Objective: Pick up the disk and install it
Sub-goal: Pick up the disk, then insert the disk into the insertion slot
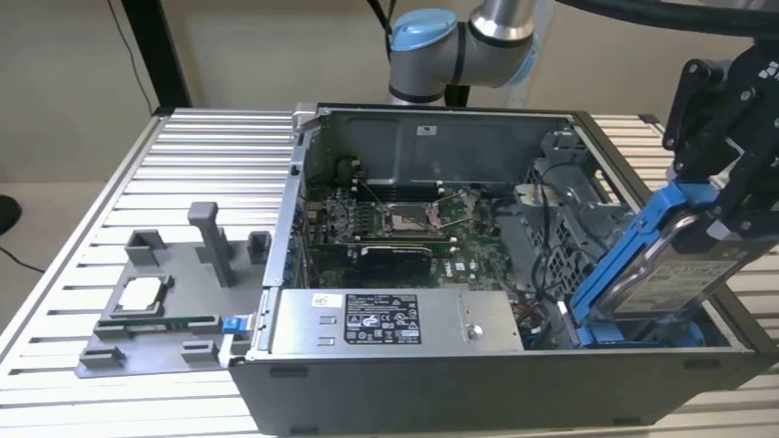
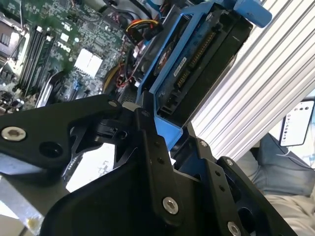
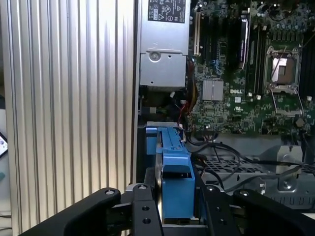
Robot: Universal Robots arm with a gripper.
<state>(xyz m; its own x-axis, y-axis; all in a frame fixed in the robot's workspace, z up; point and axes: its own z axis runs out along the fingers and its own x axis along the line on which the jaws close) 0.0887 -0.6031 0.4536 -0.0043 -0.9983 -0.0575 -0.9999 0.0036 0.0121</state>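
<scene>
The disk (image 1: 663, 274) is a silver-grey drive in bright blue carrier rails. It stands steeply tilted at the exterior view's right, its lower end down in the front corner of the open computer case (image 1: 426, 114). My black gripper (image 1: 728, 219) is shut on the disk's upper end. In the first wrist view the blue carrier (image 3: 174, 164) sits clamped between the two fingers of the gripper (image 3: 177, 199). The second wrist view shows the gripper (image 2: 172, 140) holding the disk (image 2: 197, 54) edge-on, connector side showing, above the case interior.
Inside the case lie the motherboard (image 1: 402, 219), a large grey labelled box (image 1: 396, 319) along the front wall, and loose cables (image 1: 548, 274) beside the drive bay. A grey fixture (image 1: 159, 301) holding a small silver chip (image 1: 140, 292) rests on the slatted table (image 1: 195, 173).
</scene>
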